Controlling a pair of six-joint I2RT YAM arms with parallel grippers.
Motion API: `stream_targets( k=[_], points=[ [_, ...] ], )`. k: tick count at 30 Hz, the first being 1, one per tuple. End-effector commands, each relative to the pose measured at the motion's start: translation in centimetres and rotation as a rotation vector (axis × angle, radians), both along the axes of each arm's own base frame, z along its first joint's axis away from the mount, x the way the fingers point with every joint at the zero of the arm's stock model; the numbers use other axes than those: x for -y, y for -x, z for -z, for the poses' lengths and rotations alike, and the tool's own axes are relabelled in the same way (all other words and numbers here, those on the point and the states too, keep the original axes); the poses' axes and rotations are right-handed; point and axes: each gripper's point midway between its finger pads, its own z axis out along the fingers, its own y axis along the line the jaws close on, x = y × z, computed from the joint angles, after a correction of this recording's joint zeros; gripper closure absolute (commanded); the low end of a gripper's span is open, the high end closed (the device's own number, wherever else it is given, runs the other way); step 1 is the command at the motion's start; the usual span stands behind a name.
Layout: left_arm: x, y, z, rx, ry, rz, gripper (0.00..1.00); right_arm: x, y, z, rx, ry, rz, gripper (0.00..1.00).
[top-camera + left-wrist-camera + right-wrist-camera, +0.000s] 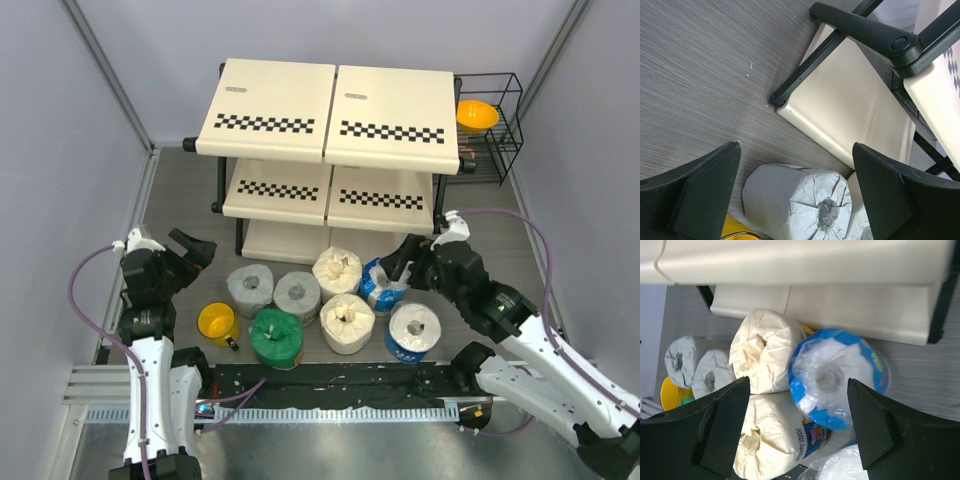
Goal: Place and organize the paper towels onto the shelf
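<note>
Right wrist view: right gripper [799, 385], fingers apart, frames blue-and-white plastic-wrapped paper towel roll [835, 375] ahead; recommend centring, descending, clamping sidewalls squarely. Left gripper [796, 150] likewise apart.

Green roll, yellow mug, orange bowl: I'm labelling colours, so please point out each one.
green roll [277, 338], top external view, on its wrapped top face.
yellow mug [217, 322], top external view, inside its open mouth.
orange bowl [477, 115], top external view, on its inner surface, in the wire rack.
</note>
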Motion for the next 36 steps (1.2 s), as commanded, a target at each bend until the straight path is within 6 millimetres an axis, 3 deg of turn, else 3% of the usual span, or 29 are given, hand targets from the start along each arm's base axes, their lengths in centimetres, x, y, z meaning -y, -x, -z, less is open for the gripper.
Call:
stream_targets(
  k=[1,4,5,7,8,9,15,20,21,22,24,28,36],
  points=[
    [0.3,-0.2,-0.9,0.024,0.005,0.012,0.00,-3.2,-0.3,-2.7,0.094,-0.044,0.004,0.16],
    [0.3,-0.2,-0.9,0.027,0.005,0.012,0.00,-4.2,0.1,-2.8,0.112,-0.010,0.027,0.16],
    [0.3,-0.2,-0.9,0.026,0.005,0.012,0.00,-5.8,1.2,-2.2,0.101,0.015,-0.017,0.17],
    [0.2,-0.2,-0.9,0.026,0.005,0.010,0.00,-6.3,1.5,-2.6,0.127,0.064,0.005,0.17],
    [0.2,-0.2,-1.0,0.030,0.004,0.010,0.00,-7.7,2.6,-2.1,0.125,0.092,-0.028,0.17],
    [0.2,-0.2,-0.9,0.027,0.003,0.011,0.00,-7.9,2.5,-2.9,0.152,0.103,-0.005,0.17],
    [0.2,-0.2,-0.9,0.027,0.002,0.008,0.00,-10.4,4.4,-3.0,0.140,0.128,-0.009,0.17],
    [0.2,-0.2,-0.9,0.027,0.003,0.008,0.00,-9.3,5.5,-1.2,0.078,0.230,0.051,0.19],
    [0.2,-0.2,-0.9,0.025,0.003,0.008,0.00,-9.5,5.7,-1.7,0.070,0.230,0.053,0.19],
    [0.1,-0.2,-0.9,0.026,0.002,0.005,0.00,-9.3,6.3,-0.6,0.050,0.285,0.054,0.19],
    [0.2,-0.2,-0.9,0.028,0.000,0.007,0.00,-9.7,6.8,-0.7,0.043,0.307,0.051,0.20],
    [0.1,-0.2,-1.0,0.028,0.000,0.006,0.00,-9.5,8.7,1.0,0.013,0.387,0.047,0.19],
    [0.2,-0.2,-0.9,0.025,0.001,0.007,0.00,-7.4,10.0,3.2,-0.053,0.291,0.114,0.19]
  ],
)
